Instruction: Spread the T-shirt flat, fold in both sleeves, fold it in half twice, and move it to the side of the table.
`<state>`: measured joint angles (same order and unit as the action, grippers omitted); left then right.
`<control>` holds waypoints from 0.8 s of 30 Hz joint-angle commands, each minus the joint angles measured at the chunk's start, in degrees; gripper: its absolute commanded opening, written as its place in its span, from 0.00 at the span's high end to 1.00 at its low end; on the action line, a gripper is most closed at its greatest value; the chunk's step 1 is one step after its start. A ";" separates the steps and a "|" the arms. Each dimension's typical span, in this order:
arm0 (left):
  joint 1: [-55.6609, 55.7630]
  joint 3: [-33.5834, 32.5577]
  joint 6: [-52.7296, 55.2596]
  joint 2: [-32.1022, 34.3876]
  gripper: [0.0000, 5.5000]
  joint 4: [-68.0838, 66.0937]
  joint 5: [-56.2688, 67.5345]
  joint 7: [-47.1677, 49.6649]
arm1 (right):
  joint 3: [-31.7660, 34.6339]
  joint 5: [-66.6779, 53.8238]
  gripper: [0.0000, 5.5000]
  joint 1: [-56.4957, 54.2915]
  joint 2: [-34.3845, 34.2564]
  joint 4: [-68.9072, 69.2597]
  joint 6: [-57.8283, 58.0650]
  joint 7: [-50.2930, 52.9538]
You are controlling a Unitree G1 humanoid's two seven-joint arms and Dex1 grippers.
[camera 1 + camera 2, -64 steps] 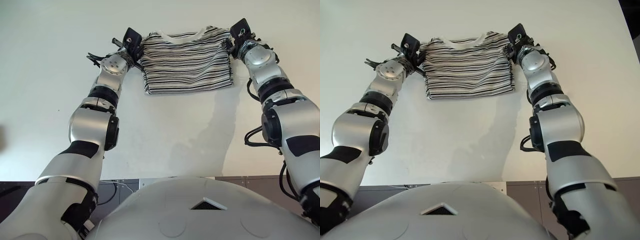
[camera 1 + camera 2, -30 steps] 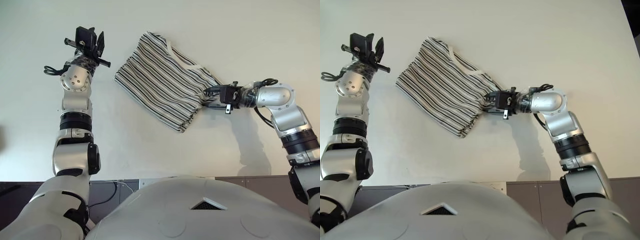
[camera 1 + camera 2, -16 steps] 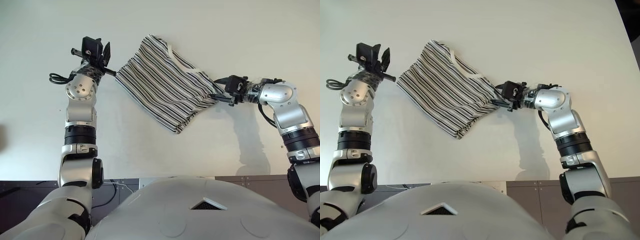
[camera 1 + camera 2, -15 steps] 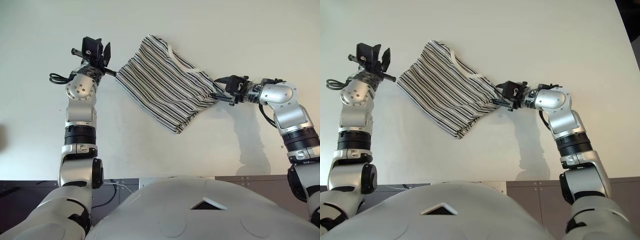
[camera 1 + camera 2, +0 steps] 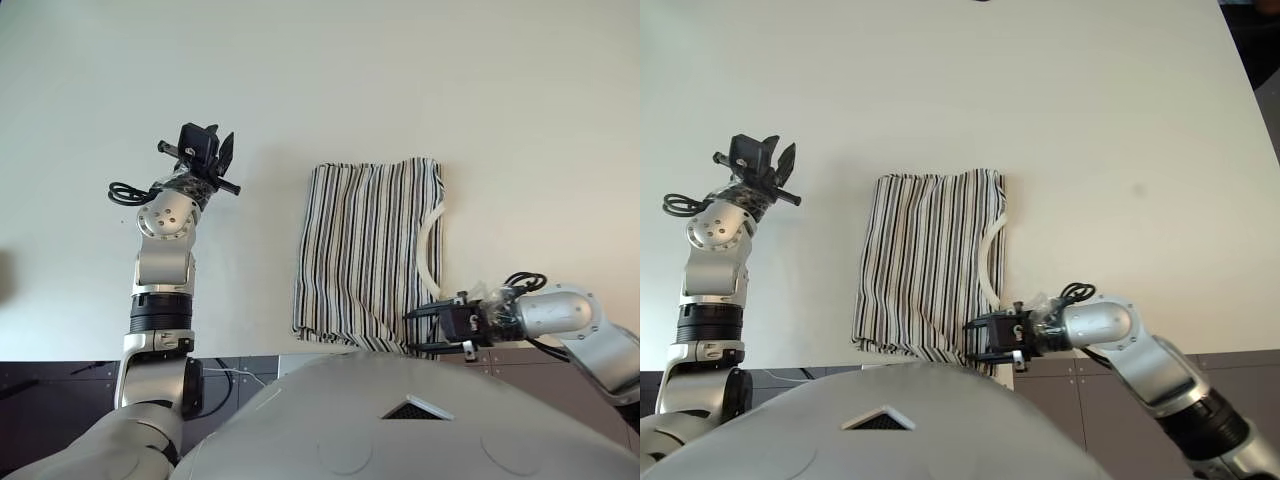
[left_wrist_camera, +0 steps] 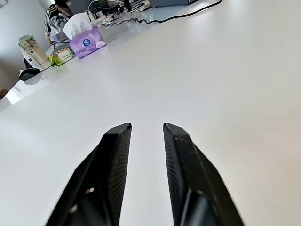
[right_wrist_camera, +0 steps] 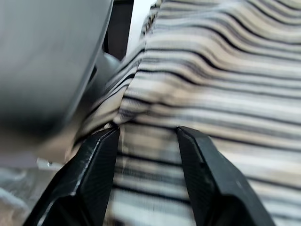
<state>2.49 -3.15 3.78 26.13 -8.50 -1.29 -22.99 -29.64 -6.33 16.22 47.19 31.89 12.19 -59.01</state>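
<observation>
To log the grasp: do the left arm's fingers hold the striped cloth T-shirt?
No, the black left fingers stand open over bare white table.

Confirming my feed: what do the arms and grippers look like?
The left arm and right arm are silver shells with black joint bands. The left gripper and right gripper have two black tapered fingers each. Black cables loop at both wrists.
</observation>
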 commanded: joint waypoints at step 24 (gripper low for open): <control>8.65 27.55 8.89 5.94 0.77 -0.28 -10.57 -17.30 | 14.88 -9.48 0.59 -17.46 -7.38 -11.06 10.08 7.18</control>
<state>11.91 24.79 10.41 30.39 -3.59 -8.64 -41.47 -13.55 -18.05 -1.60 40.01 21.98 22.89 -52.62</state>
